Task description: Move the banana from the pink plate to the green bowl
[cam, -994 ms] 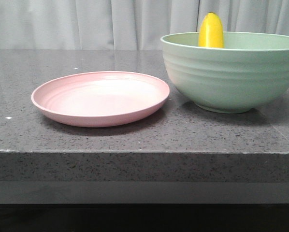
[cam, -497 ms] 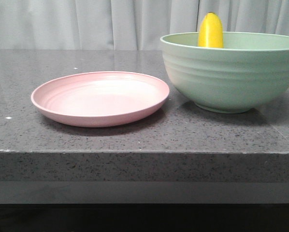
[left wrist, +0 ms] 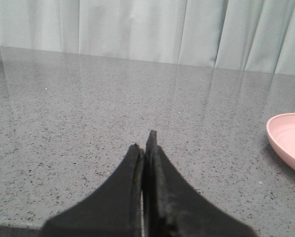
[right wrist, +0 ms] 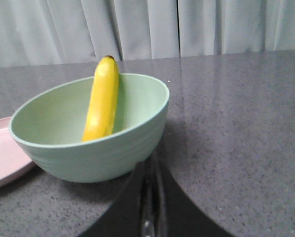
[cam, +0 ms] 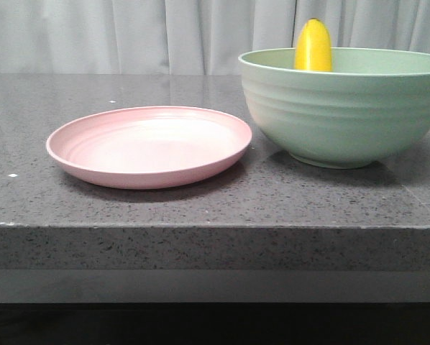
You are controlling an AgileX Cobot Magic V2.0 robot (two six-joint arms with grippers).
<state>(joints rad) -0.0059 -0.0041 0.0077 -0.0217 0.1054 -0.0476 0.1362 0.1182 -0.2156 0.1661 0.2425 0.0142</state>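
1. The left gripper (left wrist: 146, 148) has its two black fingers pressed together with nothing between them, over bare grey countertop (left wrist: 88, 113); only its wrist view shows it.
2. The right gripper (right wrist: 150, 173) is likewise closed narrow and empty, just beside the outside of the green bowl (right wrist: 113, 153), and appears only in its own wrist view.
3. The front view shows neither gripper, but it alone shows the whole pink plate (cam: 78, 162), bare, to the left of the bowl (cam: 344, 115) and just apart from it.
4. The right wrist view looks into the bowl: the banana (right wrist: 102, 106) stands nearly upright inside, leaning on the inner wall, dark tip above the rim. The front view shows only its upper end (cam: 313, 47).
5. Count: one banana, one plate, one bowl, two grippers.
6. Pale curtains (cam: 129, 36) hang behind the counter.
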